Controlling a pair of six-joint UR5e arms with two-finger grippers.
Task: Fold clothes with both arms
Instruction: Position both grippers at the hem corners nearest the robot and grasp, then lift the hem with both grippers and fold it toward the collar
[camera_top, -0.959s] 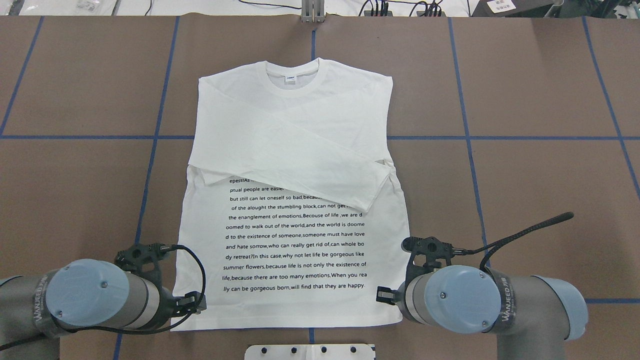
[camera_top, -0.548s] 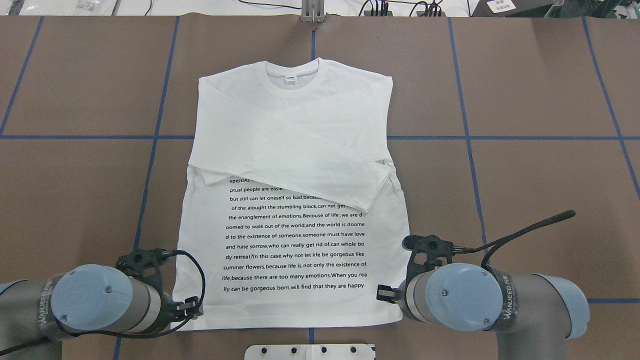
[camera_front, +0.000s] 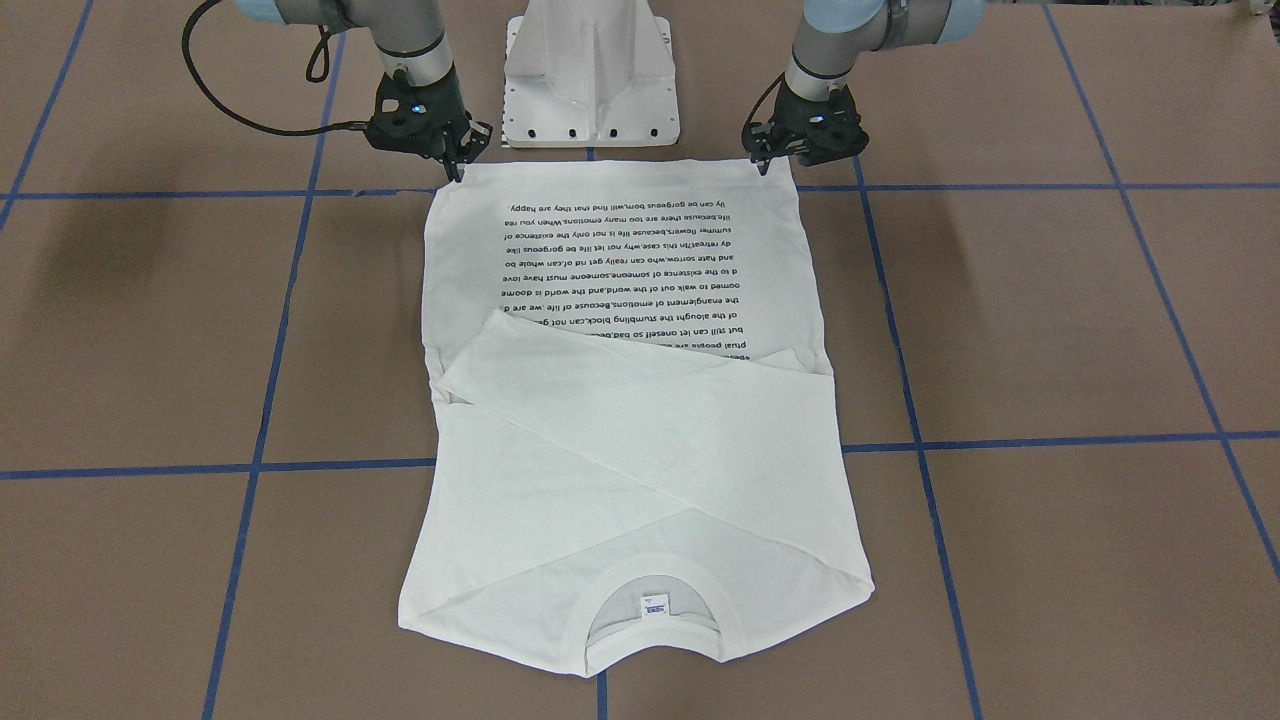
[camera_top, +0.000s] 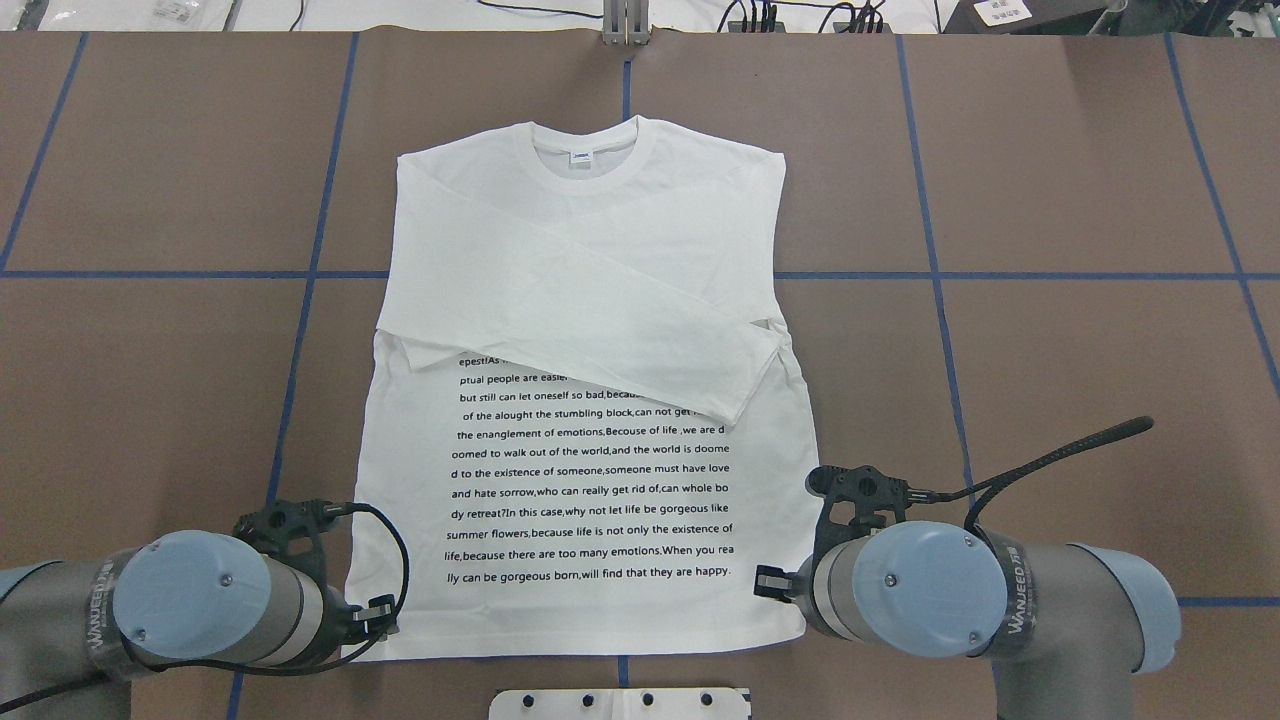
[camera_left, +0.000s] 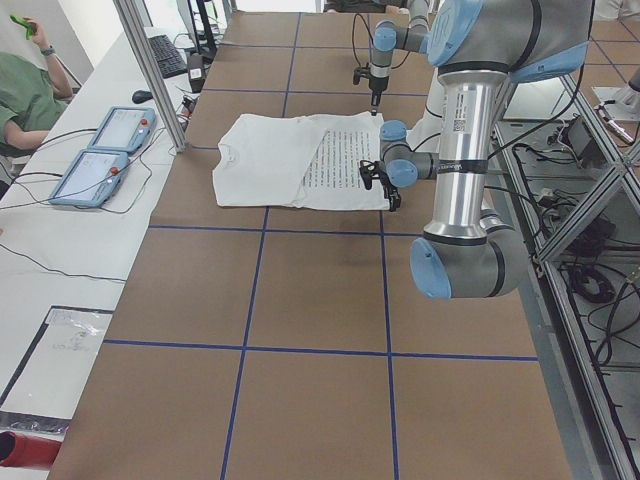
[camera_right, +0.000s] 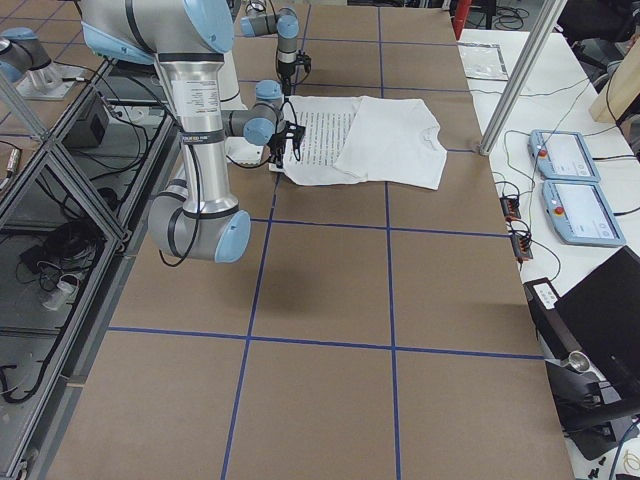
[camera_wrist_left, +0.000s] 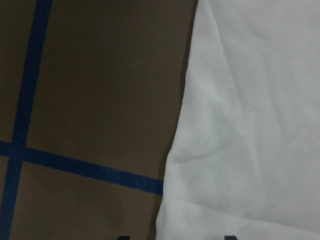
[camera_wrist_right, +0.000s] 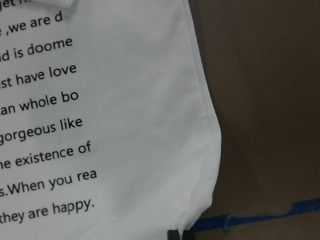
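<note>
The soft, light T-shirt (camera_front: 620, 420) lies flat, hem just before the pedestal base (camera_front: 590, 70), best pinched at both hem corners, where the left gripper (camera_front: 775, 152) hangs spread and empty; the right gripper (camera_front: 455, 155) is closed on its hem corner.

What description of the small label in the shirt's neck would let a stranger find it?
On the brown table with blue tape lines lies a white long-sleeved T-shirt. Inside its round collar, at the end away from the robot, sits a small white label with a blue mark. Nothing else on the shirt is blue; its printed text is black.
</note>
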